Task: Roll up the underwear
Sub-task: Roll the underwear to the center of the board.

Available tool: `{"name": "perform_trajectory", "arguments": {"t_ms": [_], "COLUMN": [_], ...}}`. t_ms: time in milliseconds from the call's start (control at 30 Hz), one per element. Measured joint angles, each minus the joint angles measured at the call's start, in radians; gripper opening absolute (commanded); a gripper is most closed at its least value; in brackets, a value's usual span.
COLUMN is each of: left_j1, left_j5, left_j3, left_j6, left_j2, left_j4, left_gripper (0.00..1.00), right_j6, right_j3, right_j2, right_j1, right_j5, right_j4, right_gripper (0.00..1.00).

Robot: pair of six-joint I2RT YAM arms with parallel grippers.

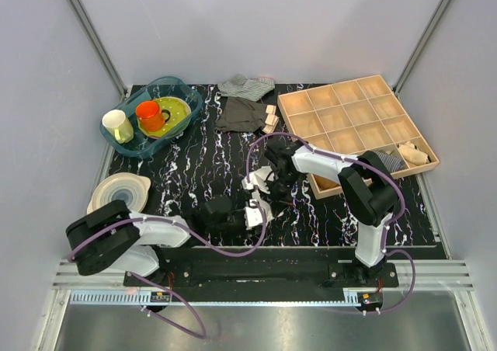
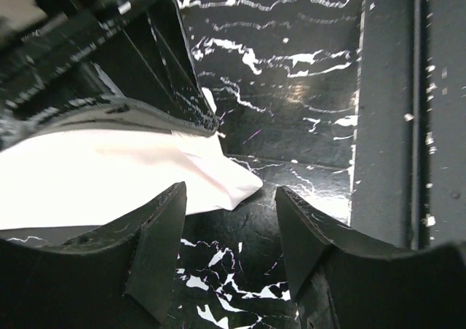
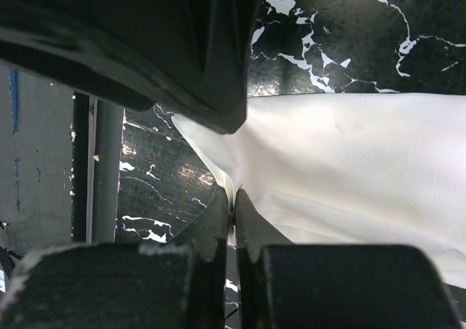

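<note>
Right wrist view has the right gripper [image 3: 234, 205] pinched tight on a fold of the underwear [image 3: 349, 169], which lies loose and bunched on the tabletop [image 3: 349, 30] between the two arms, toward the near edge. The left gripper [image 2: 229, 227] sits low beside it with its jaws apart and nothing between them; a corner of the white cloth pokes out just ahead of its left finger. No roll has formed yet, so this looks like the setting-up step. Next, the left gripper would probably need to close on that free corner so both can turn the edge over evenly.
</note>
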Motion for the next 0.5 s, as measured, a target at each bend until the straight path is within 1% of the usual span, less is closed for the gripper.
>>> {"name": "perform_trajectory", "arguments": {"t_ms": [233, 367, 467, 500], "left_j1": [-0.029, -0.049, -0.058, -0.059], "left_j5": [-0.076, -0.113, -0.144, -0.151], "left_j3": [0.033, 0.061, 0.079, 0.084], "left_j6": [0.027, 0.028, 0.024, 0.021], "left_j2": [0.097, 0.140, 0.169, 0.178], "left_j4": [-0.001, 0.000, -0.001, -0.002], "left_gripper": [0.58, 0.55, 0.39, 0.26], "right_j6": [0.026, 0.035, 0.042, 0.043], "right_j3": [0.017, 0.020, 0.021, 0.021], "right_j2": [0.003, 0.008, 0.014, 0.016], "right_j1": [-0.015, -0.017, -0.017, -0.017], "right_j5": [0.000, 0.000, 0.000, 0.000], "right_j4": [-0.002, -0.002, -0.002, -0.002], "right_gripper": [0.04, 0.04, 0.05, 0.06]}}
